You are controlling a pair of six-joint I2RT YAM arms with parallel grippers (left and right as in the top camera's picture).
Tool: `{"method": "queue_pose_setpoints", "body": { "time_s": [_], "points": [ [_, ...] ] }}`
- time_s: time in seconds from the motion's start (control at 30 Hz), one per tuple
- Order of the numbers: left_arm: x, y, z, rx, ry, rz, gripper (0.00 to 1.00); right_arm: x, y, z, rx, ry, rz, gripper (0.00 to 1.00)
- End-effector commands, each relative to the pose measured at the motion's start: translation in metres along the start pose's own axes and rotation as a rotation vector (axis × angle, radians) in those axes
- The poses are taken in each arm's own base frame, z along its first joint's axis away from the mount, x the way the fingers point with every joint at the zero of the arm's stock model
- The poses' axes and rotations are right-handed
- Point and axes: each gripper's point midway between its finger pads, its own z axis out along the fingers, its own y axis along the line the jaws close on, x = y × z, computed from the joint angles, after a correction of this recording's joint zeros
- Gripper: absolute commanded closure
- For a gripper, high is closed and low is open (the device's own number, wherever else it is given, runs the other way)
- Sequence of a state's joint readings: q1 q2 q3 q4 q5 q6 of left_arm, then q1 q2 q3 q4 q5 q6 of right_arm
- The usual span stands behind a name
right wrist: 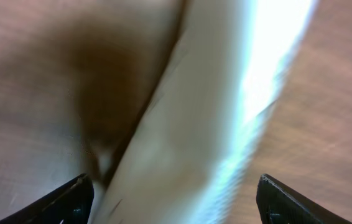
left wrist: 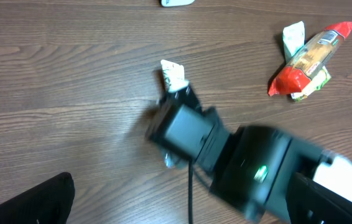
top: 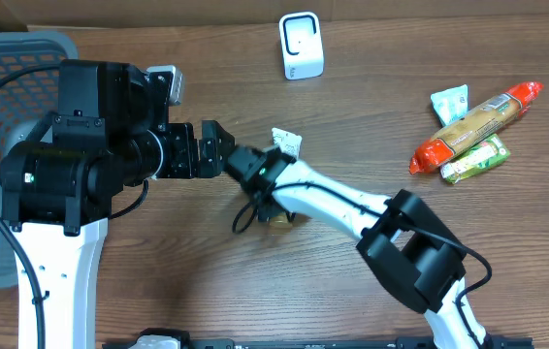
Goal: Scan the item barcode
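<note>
My right claw [right wrist: 173,198] stands with jaws apart, clamping nothing. The white sachet [top: 285,142] sits directly ahead, partly between the jaws, long axis running forward and slightly right. The right arm is nearer.

Basket [top: 1,60] left, scanner [top: 301,45] at back, snacks [top: 475,126] right, packet [top: 286,142] seemingly mid-table.

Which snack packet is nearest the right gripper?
The small white packet lying alone at the right gripper; the other three packets sit clustered well away from it.
</note>
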State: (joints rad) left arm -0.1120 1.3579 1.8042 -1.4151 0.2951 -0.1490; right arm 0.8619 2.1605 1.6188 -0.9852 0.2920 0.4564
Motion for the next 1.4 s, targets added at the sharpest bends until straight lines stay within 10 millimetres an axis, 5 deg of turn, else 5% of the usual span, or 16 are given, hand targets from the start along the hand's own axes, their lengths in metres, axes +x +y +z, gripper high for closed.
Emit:
{"method": "queue_pose_setpoints", "body": {
  "time_s": [0.0, 0.23, 0.43, 0.63, 0.83, 1.0, 1.17, 1.23, 1.37],
  "points": [
    [0.000, -0.004, 0.000, 0.013, 0.002, 0.029, 0.01, -0.046, -0.028, -0.009, 0.034, -0.097, 0.030, 0.15],
    [0.000, -0.004, 0.000, 0.013, 0.002, 0.029, 0.01, -0.099, -0.037, -0.005, -0.133, -0.212, 0.111, 0.11],
    [0.000, -0.004, 0.000, 0.013, 0.002, 0.029, 0.00, -0.108, -0.038, 0.013, -0.188, -0.207, 0.140, 0.14],
    [0.000, -0.004, 0.000, 0.013, 0.002, 0.029, 0.00, -0.091, -0.066, 0.038, -0.087, -0.121, 0.162, 0.14],
    [0.000, -0.004, 0.000, 0.013, 0.002, 0.029, 0.00, -0.071, -0.122, 0.034, 0.005, -0.007, 0.305, 0.12],
    [0.000, -0.004, 0.000, 0.013, 0.002, 0.029, 0.00, -0.032, -0.158, 0.024, 0.023, 0.190, 0.382, 0.10],
    [0.000, -0.004, 0.000, 0.013, 0.002, 0.029, 0.00, 0.023, -0.154, 0.008, -0.048, 0.447, 0.295, 0.10],
    [0.000, -0.004, 0.000, 0.013, 0.002, 0.029, 0.00, 0.036, -0.152, 0.001, -0.064, 0.506, 0.260, 0.10],
    [0.000, -0.004, 0.000, 0.013, 0.002, 0.029, 0.00, 0.044, -0.116, -0.010, -0.258, 0.542, 0.061, 0.10]
  ]
}}
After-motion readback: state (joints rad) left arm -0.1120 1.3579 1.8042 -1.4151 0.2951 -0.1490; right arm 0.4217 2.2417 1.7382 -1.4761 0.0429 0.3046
